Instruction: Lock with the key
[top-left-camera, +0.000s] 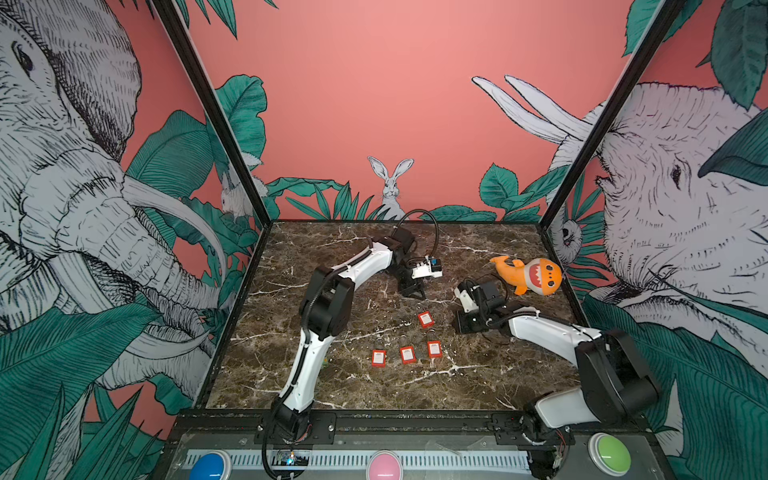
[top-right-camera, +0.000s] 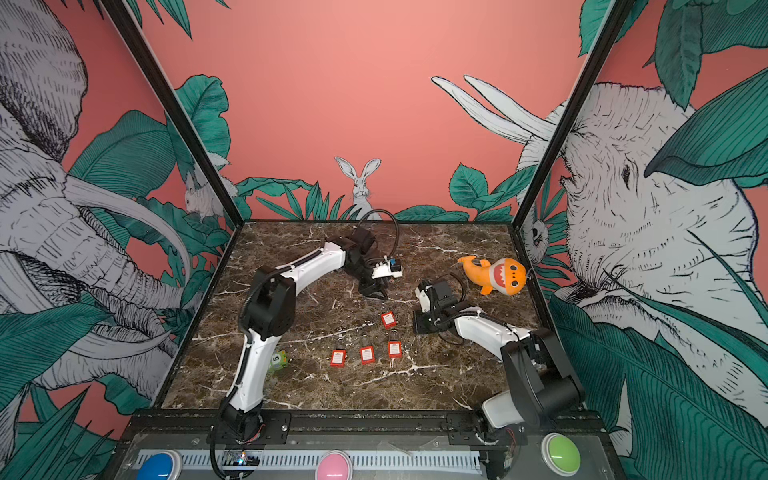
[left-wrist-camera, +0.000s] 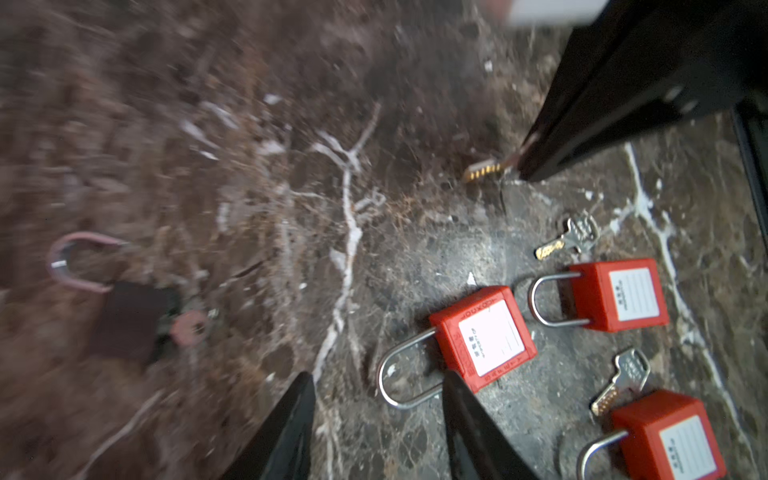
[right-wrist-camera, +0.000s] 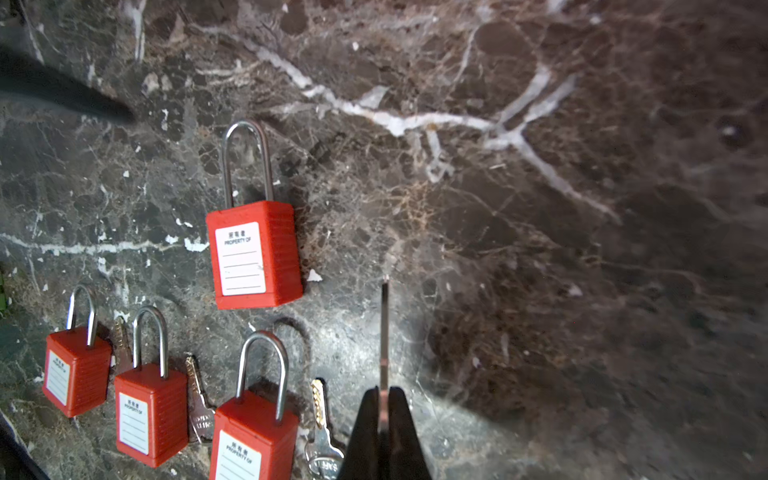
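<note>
Four red plastic padlocks (top-left-camera: 407, 355) lie flat on a dark brown marble-patterned table (top-left-camera: 332, 390) veined with white. Each has a ribbed, boxy body, a white paper label and a smooth steel U-shaped shackle. Three sit in a row near the front, and the fourth padlock (right-wrist-camera: 254, 253) lies alone just behind them. Flat silver loose keys (right-wrist-camera: 320, 415) with toothed brass blades rest between the row's padlocks. The right gripper (right-wrist-camera: 384, 399) has its tapered black fingers pressed together on the key (right-wrist-camera: 385, 328), pinching it by the head. The thin blade is seen edge-on and juts straight out past the fingertips. The key hangs low over the marble, beside the fourth padlock but apart from it. Its long axis runs roughly parallel to that padlock's body, and its tip points the same way as the shackle's curve. The left gripper (left-wrist-camera: 379, 373) hovers over the table near the fourth padlock, its pointed black fingers spread apart and holding nothing. A soft orange plush shark (top-left-camera: 528, 276) lies near the back right corner.
</note>
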